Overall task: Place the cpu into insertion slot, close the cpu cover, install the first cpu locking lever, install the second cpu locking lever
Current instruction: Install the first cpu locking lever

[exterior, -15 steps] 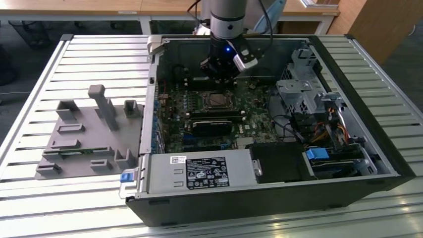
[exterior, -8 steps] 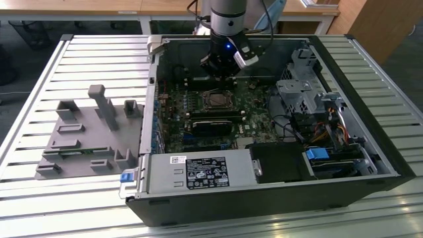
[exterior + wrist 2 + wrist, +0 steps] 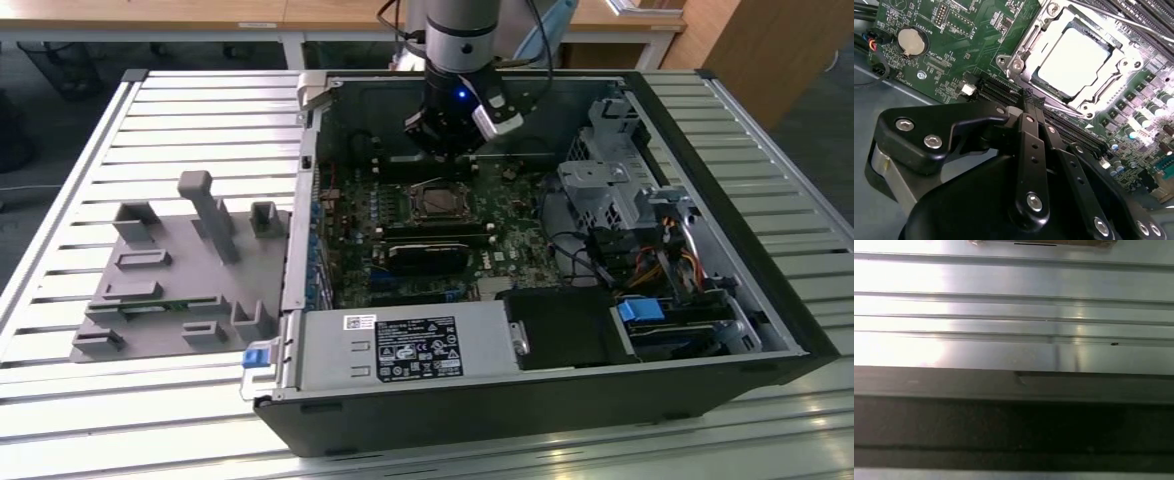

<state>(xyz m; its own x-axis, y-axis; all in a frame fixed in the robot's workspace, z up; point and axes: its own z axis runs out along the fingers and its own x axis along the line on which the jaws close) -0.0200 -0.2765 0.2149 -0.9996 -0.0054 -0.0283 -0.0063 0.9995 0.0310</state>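
Now the cpu (image 3: 1076, 59) sits in the insertion slot (image 3: 1019, 65) near the motherboard's middle — the cpu cover (image 3: 1106, 97) looks down around it. Claw (image 3: 1031, 102) hovers just beside the socket, fingers pressed together, holding nothing — levers, I'd judge, partly done.

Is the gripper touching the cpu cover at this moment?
Apart. In the second wrist view the gripper, fingers together, ends short of the cpu cover, with green board and a black slot between them. The cpu sits under the cover.
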